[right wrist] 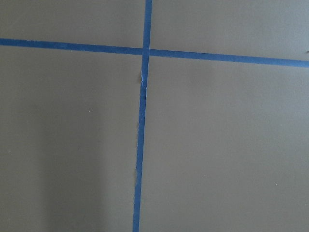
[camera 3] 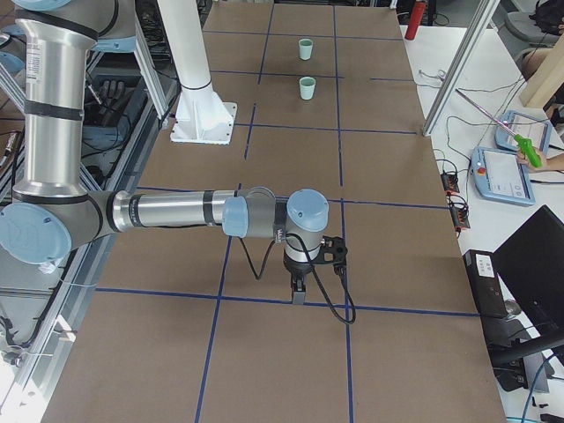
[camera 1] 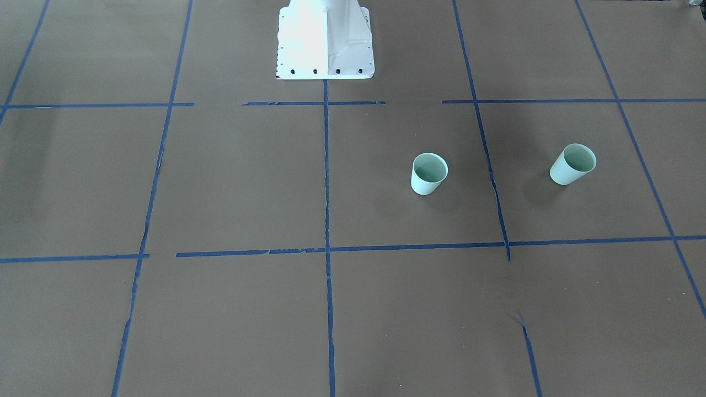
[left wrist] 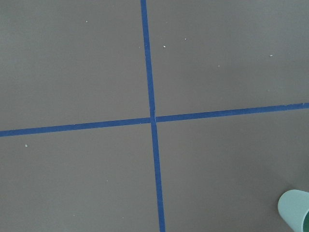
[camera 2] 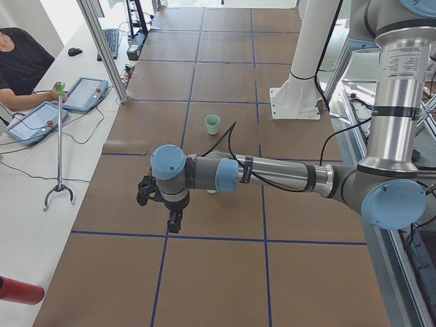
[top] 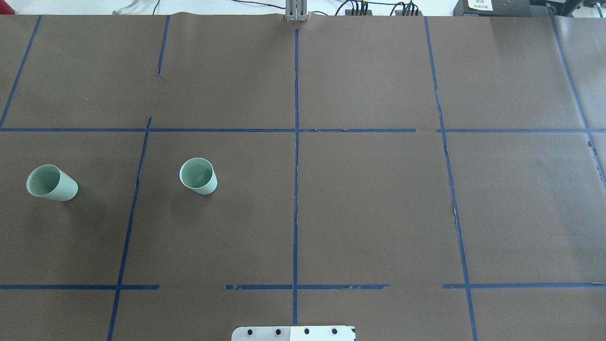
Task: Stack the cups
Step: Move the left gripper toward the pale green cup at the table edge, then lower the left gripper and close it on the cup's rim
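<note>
On the desk's (top: pixel 378 213) left half, mouths up and well apart, stand the inner cup (top: pixel 199 176) and the outer cup (top: pixel 51 183), a tape line (top: pixel 135 189) between them. Each looks light, thin-walled and smooth, so I judge a hard pinch may dent it and a nudge may tip or slide it. Best hold, I think: one finger inside the rim and one outside, or a gentle squeeze across the upper wall. Count: two cups, not yet nested; two arms, two grippers. Left gripper (camera 2: pixel 175 221) hangs over bare desk, a cup's edge at the corner of its wrist view; right gripper (camera 3: pixel 298 291) hangs well apart on the other half — neither has a cup, and whether either is spread or pressed together I cannot tell
</note>
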Controlling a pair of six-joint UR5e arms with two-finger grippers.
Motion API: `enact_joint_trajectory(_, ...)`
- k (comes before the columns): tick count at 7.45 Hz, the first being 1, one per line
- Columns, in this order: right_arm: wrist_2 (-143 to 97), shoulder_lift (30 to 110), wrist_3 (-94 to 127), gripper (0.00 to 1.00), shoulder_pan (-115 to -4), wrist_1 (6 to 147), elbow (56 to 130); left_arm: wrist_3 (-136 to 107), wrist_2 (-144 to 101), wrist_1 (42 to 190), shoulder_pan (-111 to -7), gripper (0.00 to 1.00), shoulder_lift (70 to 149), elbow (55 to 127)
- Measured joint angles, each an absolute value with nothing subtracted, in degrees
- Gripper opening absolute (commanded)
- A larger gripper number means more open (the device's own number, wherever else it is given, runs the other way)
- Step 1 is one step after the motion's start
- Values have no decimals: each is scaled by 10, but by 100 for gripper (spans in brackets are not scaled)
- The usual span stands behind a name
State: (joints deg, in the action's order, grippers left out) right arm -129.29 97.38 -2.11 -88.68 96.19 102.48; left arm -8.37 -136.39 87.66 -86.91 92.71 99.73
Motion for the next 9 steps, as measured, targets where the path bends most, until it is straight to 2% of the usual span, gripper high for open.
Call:
enact_joint_trajectory(3,-1293,974,-21,100,-887,962,1025,-245,-1363,966,-776,100,896,1036)
enact_joint_trajectory(6,-1293,974,-21,100,-887,962,1025,-363,-1331,1121,-693,100,849,1018)
enact_joint_trajectory(9,-1293,974,-21,100,-887,962,1025,-414,-1313,1170,-633,100,845,993)
